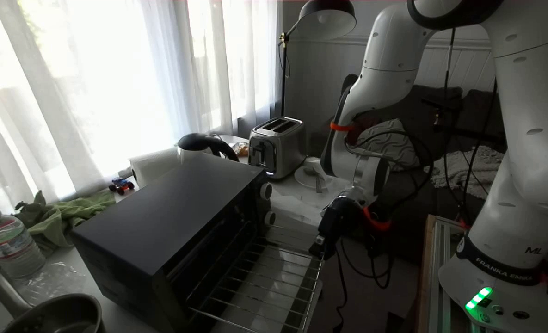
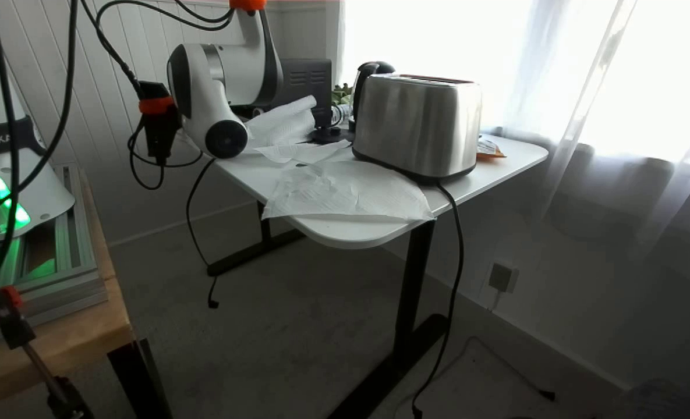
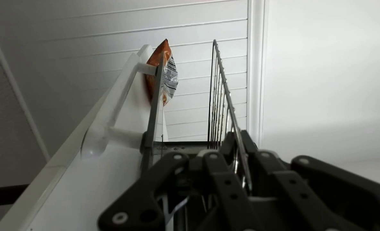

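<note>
- Room: bright window light through sheer curtains (image 1: 107, 92), pale panelled wall (image 2: 149, 46), grey floor (image 2: 234, 349), black lamp (image 1: 331, 21). Backlight leaves shadows deep, so contact is easy to misread from where I stand.
- Bench (image 2: 356, 231): white top, rounded corner, dark legs, cluttered.
- Arm (image 1: 389, 51): bends down beside the bench edge. Its cable (image 2: 126, 70) could snag if the wrist swings.
- Oven (image 1: 176, 217): dark box on the bench, front open. If something binds inside, pulling could drag or tip it, I'd guess.
- Wire rack (image 3: 229, 96): sticks out of the oven front, above the open glass door (image 3: 154, 115), visible gap between. A crooked pull or push could jam it; losing hold could drop it onto the glass.
- White sheet (image 2: 345, 195): crumpled, draped past the bench edge.
- Toaster (image 2: 414, 125): steel, beside the sheet.
- Door handle (image 3: 113, 106): white tube near the fingers (image 3: 249, 142); a low move could knock it.
- Fingers: narrow, holding the rack's front bar. Thin metal, so twisting could make it slip.
- Snack bag (image 3: 170, 75): orange, beyond the door in the wrist view.
- Toy truck (image 1: 121, 186): window side of the oven.
</note>
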Controlling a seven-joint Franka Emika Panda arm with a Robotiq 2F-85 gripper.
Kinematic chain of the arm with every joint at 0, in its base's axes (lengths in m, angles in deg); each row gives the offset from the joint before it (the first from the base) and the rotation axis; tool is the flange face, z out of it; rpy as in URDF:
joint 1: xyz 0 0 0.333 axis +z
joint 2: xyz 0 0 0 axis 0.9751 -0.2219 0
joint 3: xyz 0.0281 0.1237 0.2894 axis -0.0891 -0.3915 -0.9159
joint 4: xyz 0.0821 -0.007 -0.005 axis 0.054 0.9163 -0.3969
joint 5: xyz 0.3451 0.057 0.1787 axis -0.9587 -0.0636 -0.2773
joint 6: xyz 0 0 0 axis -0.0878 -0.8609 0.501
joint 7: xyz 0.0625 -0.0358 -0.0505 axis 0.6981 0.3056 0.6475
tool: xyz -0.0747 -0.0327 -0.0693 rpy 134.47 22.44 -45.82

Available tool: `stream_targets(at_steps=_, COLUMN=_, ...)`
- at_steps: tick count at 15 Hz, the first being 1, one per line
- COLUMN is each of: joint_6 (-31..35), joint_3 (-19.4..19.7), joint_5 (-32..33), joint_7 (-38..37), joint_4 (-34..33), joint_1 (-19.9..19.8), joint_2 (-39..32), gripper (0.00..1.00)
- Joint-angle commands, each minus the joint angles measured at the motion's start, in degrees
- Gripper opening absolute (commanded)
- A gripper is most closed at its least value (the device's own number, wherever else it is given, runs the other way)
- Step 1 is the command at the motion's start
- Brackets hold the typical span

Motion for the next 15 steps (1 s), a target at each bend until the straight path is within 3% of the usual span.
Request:
stream_targets(at_steps=1, joint_6=0.05, joint_3=-0.47, joint_5=-2.91, joint_7=-0.70, joint_4=1.97, joint_1=0.71, joint_2=2.26, gripper=0.02)
stream_targets(at_steps=15, joint_6=2.82, joint_3=-0.91, joint_5=-8.17, joint_7=-3.11, joint_4=3.83, joint_1=2.60, joint_2=4.99, gripper=0.02)
